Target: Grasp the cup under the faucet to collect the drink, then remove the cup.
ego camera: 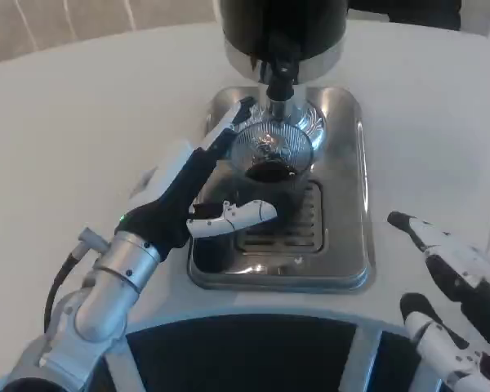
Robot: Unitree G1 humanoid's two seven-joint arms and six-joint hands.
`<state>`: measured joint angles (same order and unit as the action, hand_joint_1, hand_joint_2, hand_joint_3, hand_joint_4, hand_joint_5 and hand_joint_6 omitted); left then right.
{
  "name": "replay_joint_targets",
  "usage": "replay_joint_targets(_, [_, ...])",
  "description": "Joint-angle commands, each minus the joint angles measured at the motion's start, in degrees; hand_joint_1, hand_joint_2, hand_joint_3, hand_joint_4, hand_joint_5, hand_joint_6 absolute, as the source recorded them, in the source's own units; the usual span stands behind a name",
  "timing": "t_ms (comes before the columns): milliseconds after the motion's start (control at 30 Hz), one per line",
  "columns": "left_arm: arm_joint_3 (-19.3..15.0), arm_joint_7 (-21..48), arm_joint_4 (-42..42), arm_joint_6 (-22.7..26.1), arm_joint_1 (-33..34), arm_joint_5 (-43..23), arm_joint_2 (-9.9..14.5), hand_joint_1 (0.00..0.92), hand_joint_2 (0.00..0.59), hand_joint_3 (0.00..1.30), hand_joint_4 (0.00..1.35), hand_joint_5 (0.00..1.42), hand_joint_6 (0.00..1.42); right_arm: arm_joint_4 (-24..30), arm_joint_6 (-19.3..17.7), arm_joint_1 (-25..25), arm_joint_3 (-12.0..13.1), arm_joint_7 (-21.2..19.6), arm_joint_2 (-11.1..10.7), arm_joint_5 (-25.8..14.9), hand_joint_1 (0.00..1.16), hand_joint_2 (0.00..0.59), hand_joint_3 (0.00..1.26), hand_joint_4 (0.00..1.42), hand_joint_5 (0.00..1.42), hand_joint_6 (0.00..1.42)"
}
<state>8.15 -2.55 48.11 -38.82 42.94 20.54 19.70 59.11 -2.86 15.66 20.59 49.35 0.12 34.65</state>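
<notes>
Right hand (pixel 453 306) fingers spread, empty, above bare white table (pixel 82 122). Left hand (pixel 198 192) wraps ribbed clear glass cup (pixel 269 159) holding dark drink, under black faucet (pixel 279 73), over shiny steel drip tray (pixel 347 245).

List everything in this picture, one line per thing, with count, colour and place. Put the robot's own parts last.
Clear ribbed glass cup: one, transparent with dark drink inside, under the faucet above the tray.
Black and chrome drink dispenser: one, top centre, its faucet above the cup.
Shiny steel drip tray: one, silver, centre, with slotted grate.
White round table: one, beneath everything.
Left hand: one, white and black, gripping the cup.
Right hand: one, white and black, lower right, fingers apart, holding nothing.
</notes>
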Motion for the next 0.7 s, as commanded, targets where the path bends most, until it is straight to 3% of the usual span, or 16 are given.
replay_joint_targets(33, [1.2,1.6,2.5,-0.8,1.2,0.2,-0.2,0.371,0.085,0.03,0.00,0.17,0.21,0.9,-2.2,0.8,-0.9,1.4,1.8,2.0,0.00,0.586,0.01,0.00,0.00,0.00])
replay_joint_targets(333, [2.1,2.3,5.2,-1.0,2.7,0.2,-0.8,0.371,0.086,0.04,0.00,0.19,0.22,0.9,-5.9,5.1,-3.3,2.2,4.9,5.6,0.00,0.586,0.01,0.00,0.00,0.00])
replay_joint_targets(700, [3.3,2.1,8.0,-1.1,4.2,0.8,-1.3,0.365,0.083,0.04,0.00,0.20,0.23,0.9,-7.2,7.4,-3.4,2.5,5.6,5.3,0.00,0.586,0.01,0.00,0.00,0.00])
